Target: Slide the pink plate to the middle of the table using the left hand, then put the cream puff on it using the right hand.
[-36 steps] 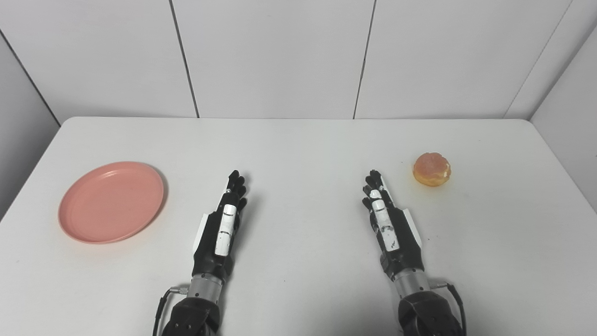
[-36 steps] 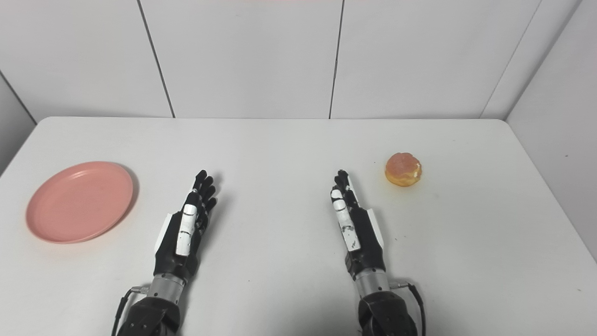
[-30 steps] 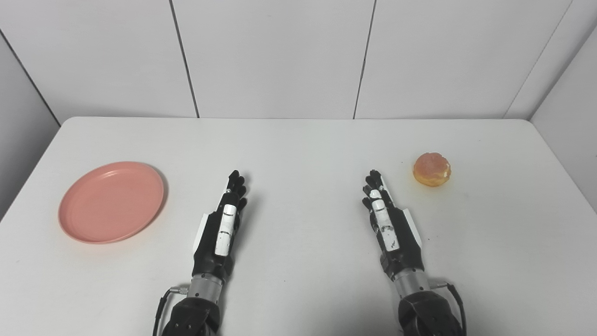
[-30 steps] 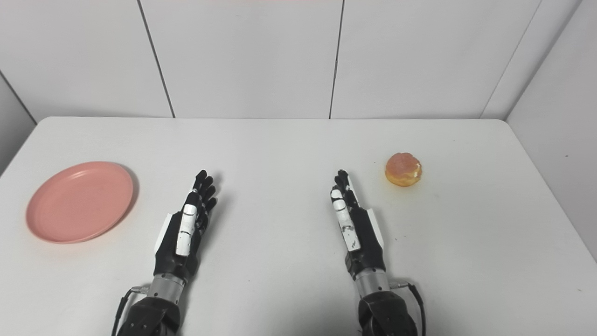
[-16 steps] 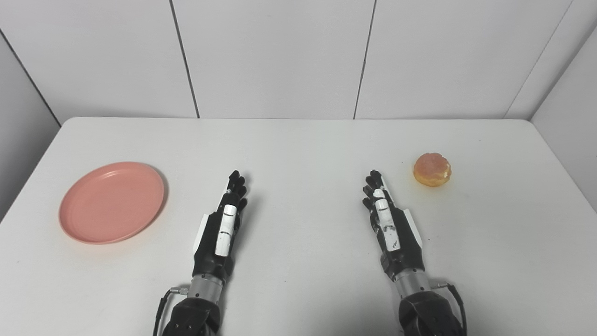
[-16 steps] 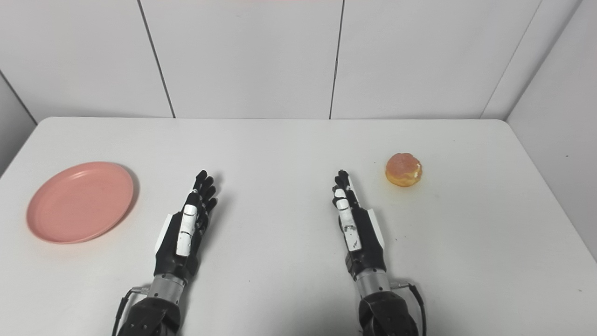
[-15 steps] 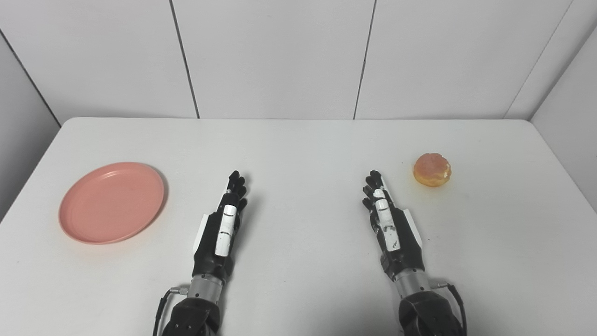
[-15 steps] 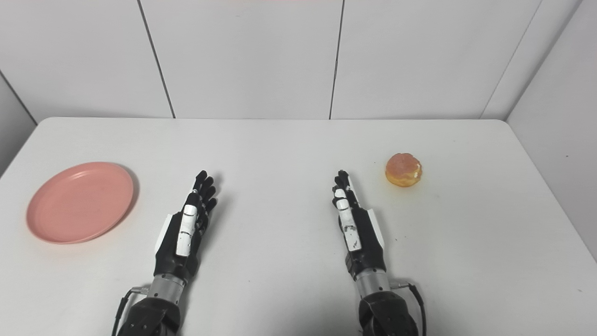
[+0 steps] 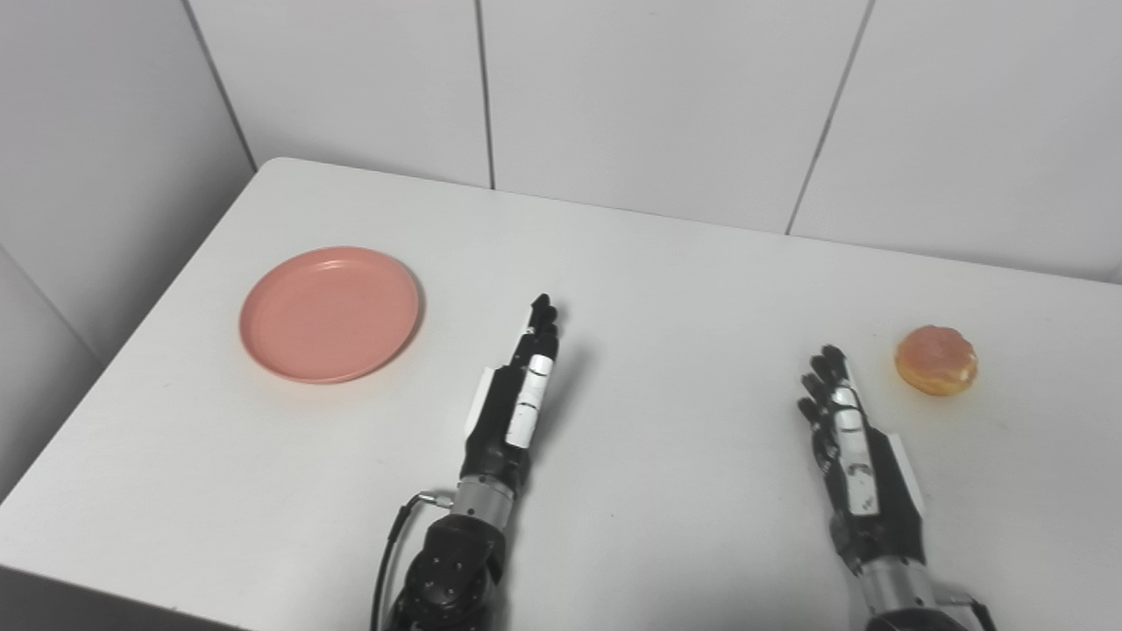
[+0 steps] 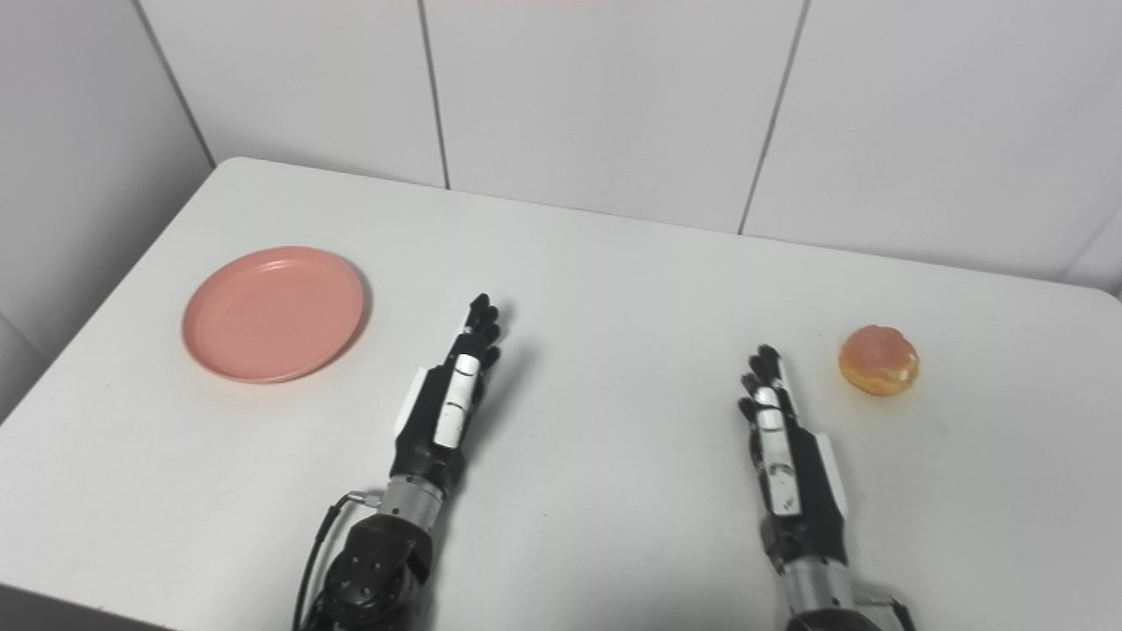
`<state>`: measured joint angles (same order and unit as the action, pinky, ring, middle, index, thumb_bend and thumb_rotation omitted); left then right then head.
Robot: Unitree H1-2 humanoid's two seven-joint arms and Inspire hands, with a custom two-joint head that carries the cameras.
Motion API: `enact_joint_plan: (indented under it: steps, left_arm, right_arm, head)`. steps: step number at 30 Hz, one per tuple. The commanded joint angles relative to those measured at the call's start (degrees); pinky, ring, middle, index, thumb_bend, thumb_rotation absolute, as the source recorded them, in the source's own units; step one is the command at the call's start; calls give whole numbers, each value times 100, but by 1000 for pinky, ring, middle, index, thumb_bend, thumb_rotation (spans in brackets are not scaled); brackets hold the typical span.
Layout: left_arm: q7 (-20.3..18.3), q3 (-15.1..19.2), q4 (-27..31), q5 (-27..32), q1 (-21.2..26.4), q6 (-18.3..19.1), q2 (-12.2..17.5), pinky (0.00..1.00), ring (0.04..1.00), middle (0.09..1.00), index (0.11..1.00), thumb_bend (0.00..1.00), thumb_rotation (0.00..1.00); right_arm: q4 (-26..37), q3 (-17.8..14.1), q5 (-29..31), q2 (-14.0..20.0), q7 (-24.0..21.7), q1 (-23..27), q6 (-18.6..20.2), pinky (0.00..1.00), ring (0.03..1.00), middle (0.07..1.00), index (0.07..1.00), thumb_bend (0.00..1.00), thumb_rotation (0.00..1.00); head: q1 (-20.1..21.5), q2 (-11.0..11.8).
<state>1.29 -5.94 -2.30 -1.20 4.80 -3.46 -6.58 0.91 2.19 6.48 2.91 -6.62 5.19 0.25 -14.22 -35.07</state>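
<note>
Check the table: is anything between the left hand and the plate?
Nothing visible. Only bare table lies between the left hand and the plate, which sits to its left, untouched.

A: Where does the left robot hand (image 9: pixel 519 405) lie?

B: Flat on the white counter (image 9: pixel 666 289), fingers straight and close together, holding nothing. The pink plate (image 9: pixel 330 313) sits well apart, up and to its left.

A: And the right robot hand (image 9: pixel 855 456)?

B: Also flat, fingers extended, holding nothing. The cream puff (image 9: pixel 935 359) rests near its fingertips, up and to its right, not touching.
</note>
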Motion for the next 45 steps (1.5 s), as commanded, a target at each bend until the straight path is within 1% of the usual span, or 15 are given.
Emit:
enact_joint_plan:
  steps: [1, 4, 6, 8, 14, 16, 23, 26, 32, 34, 37, 38, 40, 44, 45]
  left_arm:
    - [61, -179, -138, -135, -37, -1, -241, 1000, 1000, 1000, 992, 535, 1000]
    - [109, -226, -203, -272, 1, 95, -324, 1000, 1000, 1000, 1000, 584, 1000]
    - [93, -231, -169, -285, 11, 241, -374, 1000, 1000, 1000, 1000, 612, 1000]
    - [99, -229, -195, -303, 26, 255, -413, 1000, 1000, 1000, 997, 623, 999]
    - [132, -251, -267, -375, 50, 255, -451, 1000, 1000, 1000, 996, 654, 1000]
    - [117, -239, -290, -337, 61, 259, -451, 1000, 1000, 1000, 999, 658, 1000]
    - [119, -206, -347, -318, 84, 180, -414, 1000, 1000, 1000, 992, 654, 1000]
    - [118, -172, -358, -279, 87, 147, -414, 1000, 1000, 1000, 984, 632, 1000]
    - [107, -83, -298, -234, 107, 163, -363, 1000, 1000, 1000, 994, 640, 1000]
    - [129, -15, -295, -192, 122, 60, -366, 1000, 1000, 1000, 994, 615, 1000]
    - [129, 62, -357, -153, 160, -208, -349, 1000, 1000, 1000, 991, 534, 1000]
    - [136, 103, -378, -147, 197, -227, -340, 1000, 1000, 1000, 991, 533, 1000]
    - [136, 175, -407, -130, 276, -235, -317, 1000, 1000, 1000, 992, 584, 1000]
    - [154, 251, -282, -129, 338, -198, -314, 1000, 1000, 1000, 987, 582, 1000]
    - [153, 266, -218, -134, 362, -147, -302, 1000, 1000, 1000, 987, 590, 1000]
  right_arm:
    - [111, -90, 167, 93, -124, 58, -134, 1000, 1000, 1000, 1000, 546, 988]
    - [20, -145, 295, 159, -229, 88, -177, 1000, 1000, 1000, 1000, 542, 998]
    - [-98, -184, 378, 169, -296, 126, -247, 1000, 1000, 1000, 1000, 561, 981]
    - [-160, -218, 421, 190, -335, 141, -289, 1000, 1000, 1000, 1000, 577, 966]
    - [-130, -273, 505, 218, -379, 119, -245, 1000, 1000, 1000, 1000, 579, 944]
    - [-125, -281, 501, 216, -392, 120, -247, 1000, 1000, 1000, 1000, 557, 950]
    - [-220, -254, 386, 203, -397, 150, -357, 1000, 1000, 1000, 1000, 538, 956]
    - [-231, -239, 351, 191, -389, 160, -349, 1000, 1000, 1000, 1000, 532, 956]
    - [-303, -232, 292, 121, -354, 171, -454, 1000, 1000, 1000, 1000, 544, 944]
    - [-302, -217, 275, 100, -344, 171, -459, 1000, 1000, 1000, 1000, 547, 947]
    - [-348, -205, 260, 90, -342, 186, -514, 1000, 1000, 1000, 1000, 525, 954]
    - [-355, -203, 246, 92, -340, 185, -547, 1000, 1000, 1000, 1000, 525, 955]
    - [-366, -203, 230, 90, -333, 187, -589, 1000, 1000, 1000, 1000, 503, 965]
    - [-391, -233, 303, 59, -349, 201, -658, 1000, 1000, 1000, 1000, 487, 953]
    - [-419, -254, 352, 31, -356, 211, -750, 1000, 1000, 1000, 1000, 485, 951]
  head:
    - [-116, 26]
    - [-257, 55]
    - [-382, 91]
    - [-498, 139]
    - [-528, 203]
    - [-522, 203]
    - [-411, 272]
    - [-372, 274]
    - [-214, 264]
    - [-176, 263]
    - [-165, 263]
    - [-166, 267]
    - [-173, 271]
    - [-192, 279]
    - [-192, 279]
